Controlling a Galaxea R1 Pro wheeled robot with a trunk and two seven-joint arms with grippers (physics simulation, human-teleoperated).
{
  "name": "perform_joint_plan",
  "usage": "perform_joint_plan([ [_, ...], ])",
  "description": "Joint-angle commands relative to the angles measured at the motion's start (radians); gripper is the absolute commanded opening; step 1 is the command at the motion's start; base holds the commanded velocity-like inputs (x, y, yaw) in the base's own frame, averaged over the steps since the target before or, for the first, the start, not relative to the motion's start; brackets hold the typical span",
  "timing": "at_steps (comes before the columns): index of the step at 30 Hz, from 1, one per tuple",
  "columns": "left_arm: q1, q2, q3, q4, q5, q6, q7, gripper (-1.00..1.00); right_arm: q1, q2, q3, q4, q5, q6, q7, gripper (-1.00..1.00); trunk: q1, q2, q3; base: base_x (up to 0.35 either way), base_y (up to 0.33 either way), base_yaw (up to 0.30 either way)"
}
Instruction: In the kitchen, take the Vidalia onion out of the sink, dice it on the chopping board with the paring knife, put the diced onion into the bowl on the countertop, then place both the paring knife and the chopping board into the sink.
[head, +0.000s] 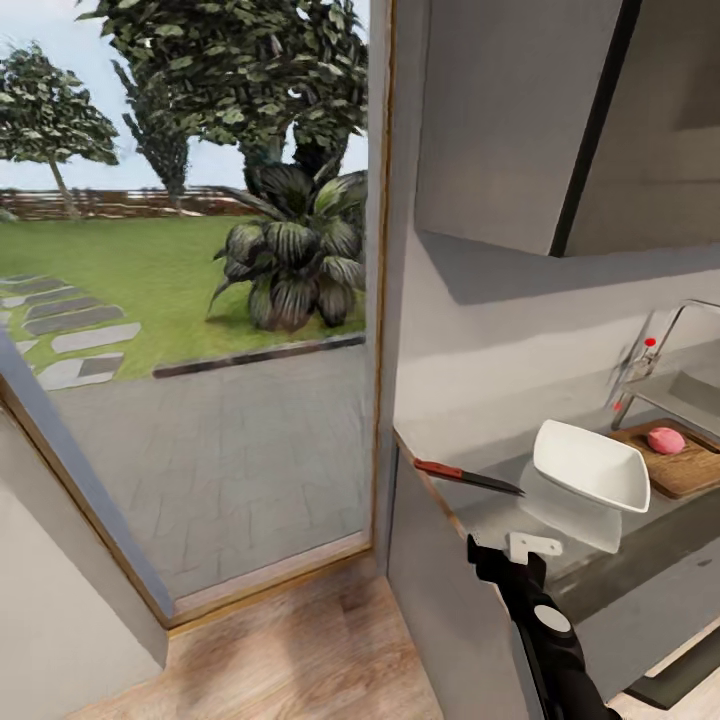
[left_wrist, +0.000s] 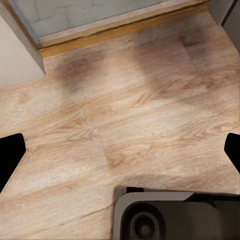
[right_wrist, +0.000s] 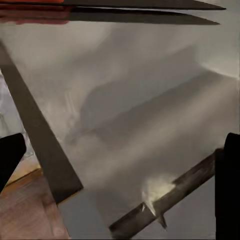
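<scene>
On the right of the head view, the grey table (head: 520, 510) carries the task's things: the onion (head: 666, 439) already sits whole on the chopping board (head: 680, 462) at the far right, with the tap (head: 655, 350) and the sink (head: 700, 390) just behind; the white bowl (head: 590, 464) stands just left of the board, and the paring knife (head: 467, 475) lies near the table's left end, red handle to the left, well apart from the onion. Below it the right claw (head: 533, 546) is raised in front of the table edge, holding nothing. From the left wrist, the left claw (left_wrist: 120, 155) hangs spread wide over the wooden floor (left_wrist: 125, 115), empty, above the robot's base (left_wrist: 175, 215). From the right wrist, the right claw (right_wrist: 120, 165) is likewise wide open, facing the grey surface, with the knife (right_wrist: 135, 4) just ahead of it. I judge that the onion has been moved and that fetching the knife is the step in hand. Next, the right claw should reach forward and close on the red handle, not the blade, before carrying the knife to the board.
</scene>
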Motion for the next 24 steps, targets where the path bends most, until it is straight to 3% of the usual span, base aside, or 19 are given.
perform_joint_plan([
  [1,0.000,0.002,-0.007,-0.001,0.009,-0.002,0.005,1.00,0.000,0.001,-0.001,0.011,-0.004,0.009,0.002,1.00,0.000,-0.001,-0.001,-0.004,0.219,0.000],
  [15,0.000,0.002,-0.007,0.001,0.009,-0.001,0.005,1.00,0.000,0.008,-0.004,-0.072,-0.004,0.025,-0.031,1.00,0.000,-0.001,-0.001,-0.001,0.038,0.000],
  [20,0.000,0.002,-0.007,0.005,0.009,-0.001,0.005,1.00,0.000,0.014,0.016,-0.141,-0.005,0.068,-0.120,1.00,0.000,-0.001,-0.001,0.000,0.001,0.000],
  [24,0.000,0.001,-0.007,0.007,0.009,-0.001,0.005,1.00,0.000,0.018,0.071,-0.198,-0.006,0.108,-0.206,1.00,0.000,-0.001,-0.001,0.000,0.000,0.000],
])
